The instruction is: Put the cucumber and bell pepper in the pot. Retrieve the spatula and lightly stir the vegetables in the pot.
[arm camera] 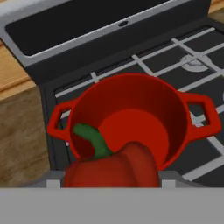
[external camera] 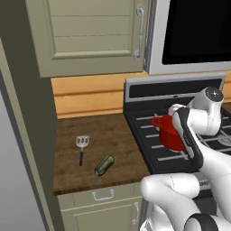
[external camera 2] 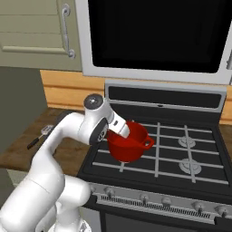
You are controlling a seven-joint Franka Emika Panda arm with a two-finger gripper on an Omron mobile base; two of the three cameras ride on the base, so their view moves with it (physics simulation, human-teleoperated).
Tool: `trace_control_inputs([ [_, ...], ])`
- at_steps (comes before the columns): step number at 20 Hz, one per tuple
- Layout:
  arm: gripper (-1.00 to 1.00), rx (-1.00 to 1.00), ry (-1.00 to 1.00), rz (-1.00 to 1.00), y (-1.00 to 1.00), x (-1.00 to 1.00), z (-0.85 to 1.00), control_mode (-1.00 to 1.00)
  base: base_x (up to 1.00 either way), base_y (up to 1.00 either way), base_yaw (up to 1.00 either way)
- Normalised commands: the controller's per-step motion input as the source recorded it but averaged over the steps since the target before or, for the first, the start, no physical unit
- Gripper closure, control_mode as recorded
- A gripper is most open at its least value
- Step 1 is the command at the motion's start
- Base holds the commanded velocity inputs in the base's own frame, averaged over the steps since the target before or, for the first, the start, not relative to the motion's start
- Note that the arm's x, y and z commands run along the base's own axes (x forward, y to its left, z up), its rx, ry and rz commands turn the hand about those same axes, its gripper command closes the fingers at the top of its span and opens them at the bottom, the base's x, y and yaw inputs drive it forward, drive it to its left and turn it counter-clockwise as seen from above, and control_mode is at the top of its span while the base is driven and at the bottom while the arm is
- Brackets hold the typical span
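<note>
You are looking at a rendered kitchen with a black stove [external camera 2: 190, 149] under a dark microwave [external camera 2: 158, 36], and beside the stove a wooden tabletop [external camera: 113, 135] backed by pale cabinets [external camera: 90, 31]. The white robot arm [external camera 2: 59, 149] reaches from the base over the stove's near left burner grates. There stands the pot [arm camera: 131, 109], round and red with a loop handle on each side, upright and open, its inside red and bare as far as the hand view shows. In the hand view the bell pepper [arm camera: 116, 168] sits right at the bottom, red with a green stem curling up and left, overlapping the pot's near rim. It lies between the end effector [arm camera: 109, 181] fingers, whose tips show on either side of it, so the jaws stand fairly wide and appear closed around the pepper. In the base views you can see the end effector, which hangs just at the pot's near side. Well apart, on the tabletop to the left of the stove, the cucumber [external camera: 104, 165] lies on its side near the front edge, dark green and angled. Just to its left and slightly farther back lies the spatula [external camera: 81, 149], slotted silver head pointing toward the wall, thin black handle toward you.
</note>
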Motion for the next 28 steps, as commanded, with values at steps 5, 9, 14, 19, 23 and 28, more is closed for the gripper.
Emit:
trace_control_inputs([
  [5,1.00,0.00,0.18,0.00,-0.28,0.73,-0.58,-1.00,0.00,0.00,0.00],
  [9,1.00,0.00,0.21,0.00,-0.06,0.67,-0.28,-1.00,0.00,0.00,0.00],
  [14,1.00,0.00,0.17,0.00,-0.26,0.34,-0.32,-1.00,0.00,0.00,0.00],
  [19,1.00,0.00,0.05,0.00,-0.24,0.00,-0.45,-1.00,0.00,0.00,0.00],
  [23,1.00,0.00,0.01,0.00,-0.05,0.00,-0.38,-1.00,0.00,0.00,0.00],
  [28,-1.00,0.00,0.00,0.00,0.00,0.00,-0.21,-1.00,0.00,0.00,0.00],
])
